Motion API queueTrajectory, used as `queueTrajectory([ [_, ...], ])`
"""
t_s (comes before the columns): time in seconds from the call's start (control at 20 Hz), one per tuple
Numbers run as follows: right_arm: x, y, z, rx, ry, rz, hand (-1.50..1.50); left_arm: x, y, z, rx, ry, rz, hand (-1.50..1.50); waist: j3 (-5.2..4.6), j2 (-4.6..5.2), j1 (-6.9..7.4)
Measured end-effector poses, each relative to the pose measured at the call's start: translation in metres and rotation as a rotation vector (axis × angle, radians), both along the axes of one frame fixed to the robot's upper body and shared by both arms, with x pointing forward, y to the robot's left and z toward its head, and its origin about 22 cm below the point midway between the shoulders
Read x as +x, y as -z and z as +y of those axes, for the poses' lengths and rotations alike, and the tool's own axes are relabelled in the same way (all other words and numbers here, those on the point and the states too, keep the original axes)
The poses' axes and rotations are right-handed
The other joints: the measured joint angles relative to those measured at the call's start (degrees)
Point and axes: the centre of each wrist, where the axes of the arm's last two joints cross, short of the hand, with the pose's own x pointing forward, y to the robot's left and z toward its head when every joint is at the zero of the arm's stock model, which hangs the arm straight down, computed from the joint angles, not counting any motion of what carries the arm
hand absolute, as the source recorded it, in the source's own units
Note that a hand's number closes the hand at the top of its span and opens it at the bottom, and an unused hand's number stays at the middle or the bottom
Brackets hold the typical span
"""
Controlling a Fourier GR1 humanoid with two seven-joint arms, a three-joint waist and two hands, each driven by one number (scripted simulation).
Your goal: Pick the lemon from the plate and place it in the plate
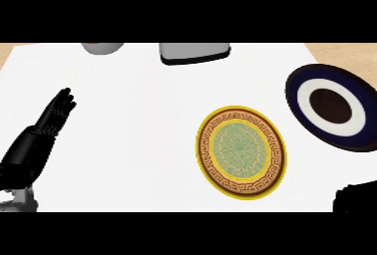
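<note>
Two plates lie here: a yellow-rimmed plate (pixel 208 149) right of centre and a dark blue plate (pixel 366 94) at the far right. The left hand (pixel 57 112) rests at left, fingers straight and pressed together. The right hand (pixel 357 198) is a dark shape at the near right edge; its state and the lemon's place I can't tell.

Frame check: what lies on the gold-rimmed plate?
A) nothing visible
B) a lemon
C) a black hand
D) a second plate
A: the gold-rimmed plate shows only its own green pattern; the left hand is far off at the view's left, and the blue-and-white plate lies apart at the right.
</note>
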Motion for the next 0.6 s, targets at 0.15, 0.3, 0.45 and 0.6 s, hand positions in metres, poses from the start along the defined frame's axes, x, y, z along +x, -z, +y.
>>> queueTrajectory([
  [0.15,-0.008,-0.011,-0.027,0.043,0.053,-0.048,1.50,0.001,-0.002,-0.001,-0.003,0.000,-0.010,0.00,-0.01,0.32,0.19],
  [0.3,-0.016,-0.022,-0.057,0.092,0.128,-0.098,1.50,0.001,-0.005,-0.006,0.000,0.021,-0.020,0.00,-0.04,0.66,1.46],
  [0.45,-0.027,-0.038,-0.090,0.125,0.190,-0.145,1.50,0.004,-0.006,-0.007,-0.001,0.042,-0.020,0.00,-0.11,1.02,2.79],
  [0.6,-0.043,-0.048,-0.126,0.150,0.255,-0.168,1.50,0.010,-0.006,-0.013,-0.002,0.077,-0.028,0.00,-0.15,1.48,4.78],
])
